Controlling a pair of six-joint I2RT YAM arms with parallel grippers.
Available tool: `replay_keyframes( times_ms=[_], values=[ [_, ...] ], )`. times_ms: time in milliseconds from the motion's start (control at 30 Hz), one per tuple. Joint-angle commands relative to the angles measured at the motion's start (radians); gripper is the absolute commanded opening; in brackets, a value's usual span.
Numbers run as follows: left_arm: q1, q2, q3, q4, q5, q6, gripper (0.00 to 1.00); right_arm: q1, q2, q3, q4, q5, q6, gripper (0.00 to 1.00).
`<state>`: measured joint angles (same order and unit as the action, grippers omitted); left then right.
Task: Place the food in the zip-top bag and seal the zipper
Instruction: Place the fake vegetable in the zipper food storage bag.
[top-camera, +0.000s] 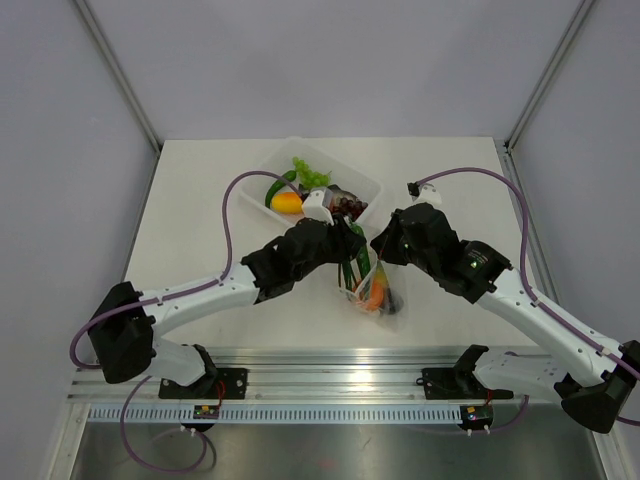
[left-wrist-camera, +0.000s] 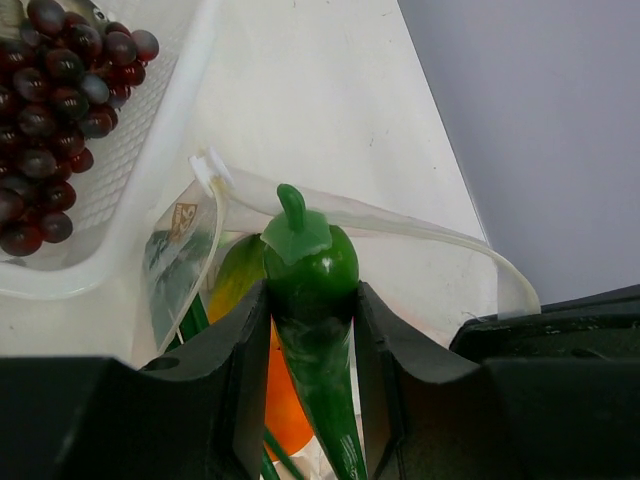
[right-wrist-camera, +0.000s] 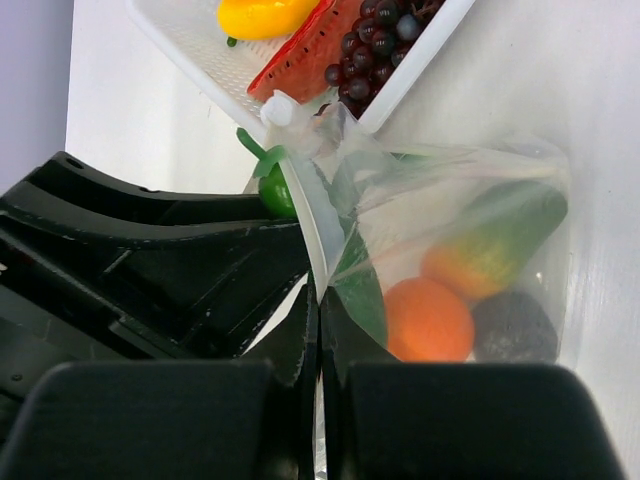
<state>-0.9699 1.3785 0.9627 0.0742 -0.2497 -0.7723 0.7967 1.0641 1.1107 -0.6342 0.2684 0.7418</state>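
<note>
My left pincer (left-wrist-camera: 310, 305) pinched the green pepper (left-wrist-camera: 312, 272), stem pointing away, at the zip-top bag (right-wrist-camera: 500, 170) mouth. Right pincer (right-wrist-camera: 318, 300) was pressed together on the zipper (right-wrist-camera: 308, 215); orange piece (right-wrist-camera: 428, 318) and dark round fruit (right-wrist-camera: 513, 325) sat bagged just beyond its tips. Grapes (left-wrist-camera: 50, 100) lay in the tray (left-wrist-camera: 150, 190) beyond.

At the zip-top bag (top-camera: 377, 292) we find the mouth taken: the left gripper (left-wrist-camera: 310, 305), clamped on the green pepper (left-wrist-camera: 312, 268), sits in it, and the right gripper (right-wrist-camera: 318, 300) pinches its rim. The white tray (left-wrist-camera: 168, 140) stands just behind the bag, closing that side. Only the table (top-camera: 305, 323) on its near side lies open to us.
</note>
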Motion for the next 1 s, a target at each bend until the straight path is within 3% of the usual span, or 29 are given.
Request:
replay_keyframes(
  times_ms=[0,167,200,267,300,367,433,500,600,900,967],
  values=[
    [-0.015,0.025,-0.013,0.114,-0.048,-0.058,0.0,0.009,-0.015,0.023,0.022,0.0,0.014,0.0],
    [-0.05,0.025,-0.047,0.125,-0.114,-0.103,0.0,0.009,-0.018,0.023,0.022,0.003,0.016,0.0],
    [-0.056,0.018,-0.056,0.136,-0.143,-0.108,0.04,0.009,-0.018,0.021,0.022,0.005,0.016,0.0],
    [-0.064,0.024,-0.064,0.142,-0.142,-0.104,0.43,0.01,-0.016,0.021,0.024,0.002,0.016,0.0],
    [-0.064,0.031,-0.059,0.13,-0.126,-0.094,0.7,0.009,-0.016,0.021,0.021,0.002,0.018,0.0],
    [-0.064,0.039,-0.045,0.113,-0.106,-0.087,0.86,0.01,-0.016,0.021,0.024,0.002,0.016,0.0],
    [-0.064,0.036,-0.042,0.092,-0.073,-0.081,0.94,0.01,-0.016,0.021,0.024,0.003,0.014,0.0],
    [-0.069,0.019,-0.044,0.076,-0.036,-0.065,0.94,0.009,-0.019,0.021,0.021,0.005,0.016,0.0],
    [-0.081,-0.033,-0.056,0.035,-0.008,-0.033,0.85,0.009,-0.024,0.018,0.014,0.009,0.013,0.0],
    [-0.093,-0.275,-0.119,-0.117,-0.063,0.042,0.4,0.01,-0.016,0.012,0.033,-0.001,0.018,0.0],
    [-0.095,-0.308,-0.12,-0.157,-0.08,0.059,0.35,0.01,-0.016,0.011,0.039,-0.012,0.019,0.0]
  ],
)
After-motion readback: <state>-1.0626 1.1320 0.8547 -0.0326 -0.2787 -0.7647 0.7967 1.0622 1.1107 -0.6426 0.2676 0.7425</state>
